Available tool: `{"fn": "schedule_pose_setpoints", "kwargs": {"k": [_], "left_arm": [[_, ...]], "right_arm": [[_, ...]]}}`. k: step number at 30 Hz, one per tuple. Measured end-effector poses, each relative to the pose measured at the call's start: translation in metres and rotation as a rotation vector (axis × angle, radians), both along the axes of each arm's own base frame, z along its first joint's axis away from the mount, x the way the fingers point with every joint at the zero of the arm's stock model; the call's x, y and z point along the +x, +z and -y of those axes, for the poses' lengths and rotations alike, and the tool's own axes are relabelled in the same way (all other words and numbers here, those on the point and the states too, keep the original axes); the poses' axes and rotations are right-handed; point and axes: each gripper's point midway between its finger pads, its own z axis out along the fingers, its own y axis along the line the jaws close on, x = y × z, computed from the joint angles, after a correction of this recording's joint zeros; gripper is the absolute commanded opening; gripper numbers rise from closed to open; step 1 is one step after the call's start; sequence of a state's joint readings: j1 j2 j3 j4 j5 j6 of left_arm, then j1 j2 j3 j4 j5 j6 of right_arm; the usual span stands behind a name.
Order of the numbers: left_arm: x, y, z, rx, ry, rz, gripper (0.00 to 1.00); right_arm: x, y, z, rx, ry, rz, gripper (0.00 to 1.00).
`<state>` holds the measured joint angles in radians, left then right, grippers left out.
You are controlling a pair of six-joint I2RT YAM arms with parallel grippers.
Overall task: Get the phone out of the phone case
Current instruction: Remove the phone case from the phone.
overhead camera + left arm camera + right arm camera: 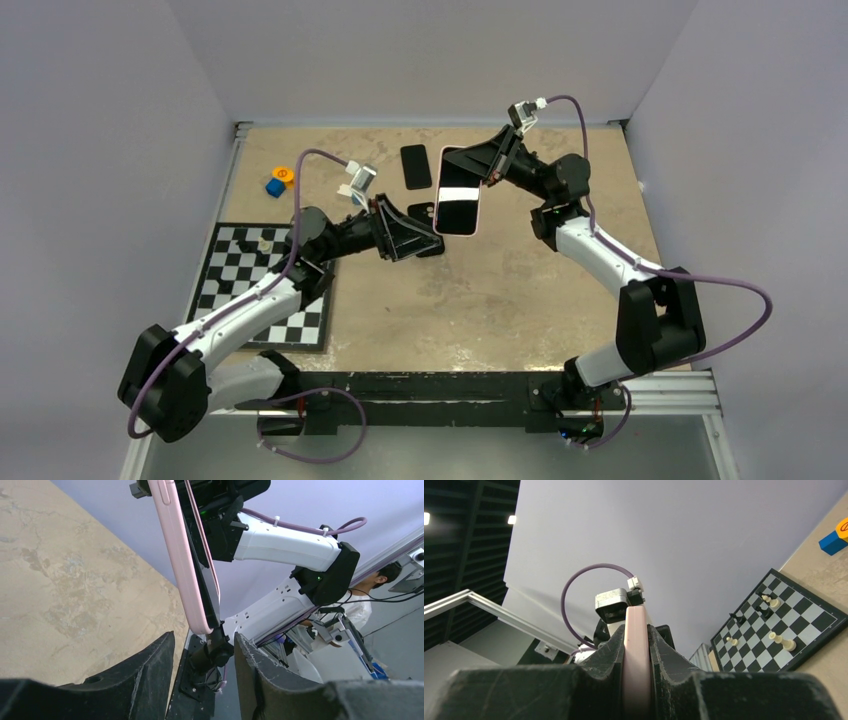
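Right end effector (491, 168) clamps the phone case (176, 555); left end effector (204, 650), half-open and empty, should pry the phone (458, 208) gently at its near edge.

A robotics lab; partition-walled table (520, 300), aluminium rail (668, 396), person (361, 611) nearby

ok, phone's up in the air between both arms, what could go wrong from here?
1. The right tool grips the pink case at one end only, in the air above the table; a tug might lever it loose and drop it.
2. The left tool is open with the case's corner just outside its gap; closing could miss, or pinch case and phone together.
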<state>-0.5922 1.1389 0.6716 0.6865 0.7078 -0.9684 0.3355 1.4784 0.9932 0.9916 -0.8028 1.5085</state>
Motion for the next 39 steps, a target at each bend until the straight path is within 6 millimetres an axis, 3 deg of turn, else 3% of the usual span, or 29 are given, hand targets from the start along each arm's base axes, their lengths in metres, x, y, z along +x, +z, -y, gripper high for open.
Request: {"fn": "schedule_pose_setpoints", "kwargs": {"k": [7,20,39], "left_arm": [[0.007,0.008,0.002,-0.011,0.02,0.008,0.42],[0.009,0.006,0.003,-0.007,0.024,0.006,0.39],[0.008,0.008,0.003,-0.01,0.017,0.036,0.55]], "right_arm": [[-0.001,0.001,0.0,0.001,0.0,0.002,0.0],[-0.006,0.008,0.001,0.008,0.002,0.029,0.0],[-0.015,0.019,0.003,0.053,0.025,0.05,0.0]]}}
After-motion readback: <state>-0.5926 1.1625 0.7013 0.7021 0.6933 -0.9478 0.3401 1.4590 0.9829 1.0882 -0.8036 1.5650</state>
